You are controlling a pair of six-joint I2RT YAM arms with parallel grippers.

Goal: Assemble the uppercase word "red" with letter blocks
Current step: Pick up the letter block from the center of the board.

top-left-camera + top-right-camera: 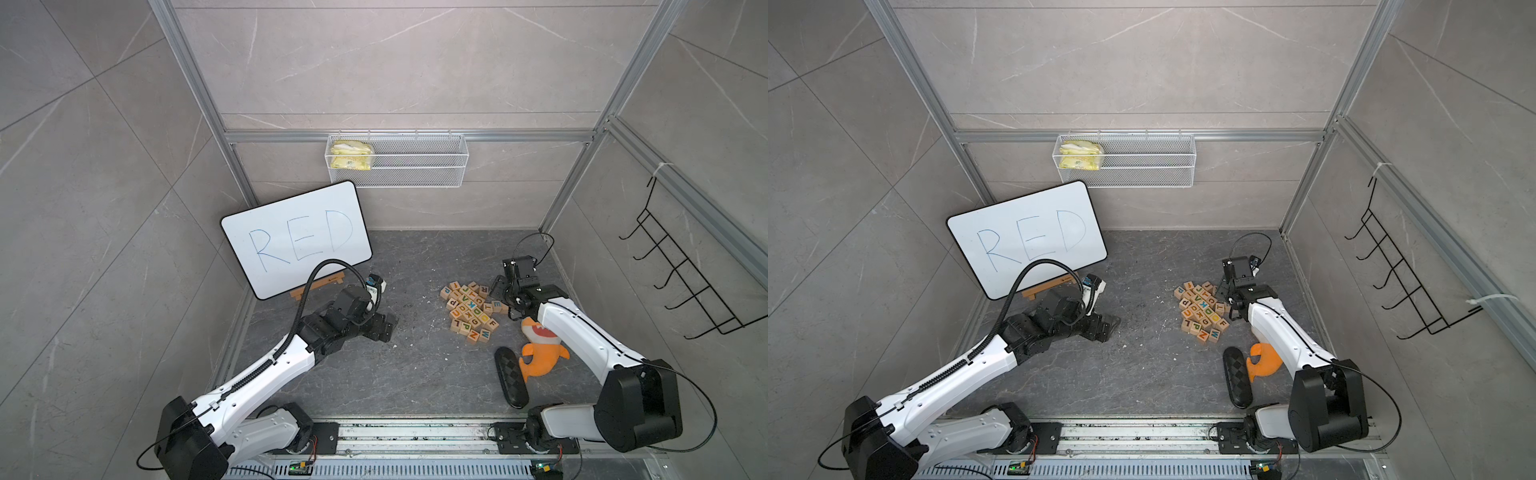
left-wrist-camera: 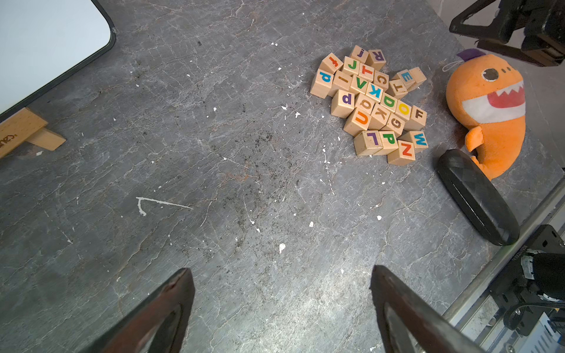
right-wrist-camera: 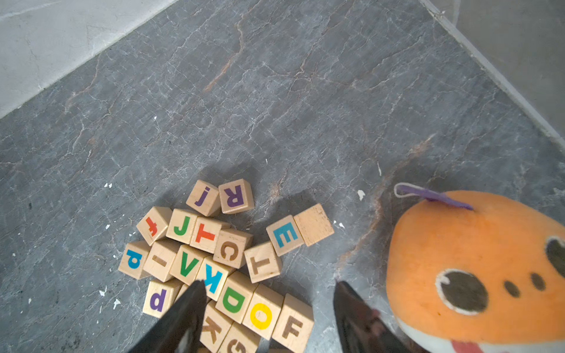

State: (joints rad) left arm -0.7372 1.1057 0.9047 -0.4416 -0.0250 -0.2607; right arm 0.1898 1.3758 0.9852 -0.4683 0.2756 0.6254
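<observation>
A robotics lab cell: aluminium frame (image 1: 274, 136), tiled walls (image 1: 415, 62).

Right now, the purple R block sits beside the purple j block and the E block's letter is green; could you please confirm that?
Not quite: the E block carries a blue letter, not green, as the right wrist view shows. The purple R block does sit beside the purple j block.

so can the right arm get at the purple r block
Probably yes: the R block sits at the edge of the pile, bare table on two sides, only the j block beside it; the jaws hang open close by.
</observation>
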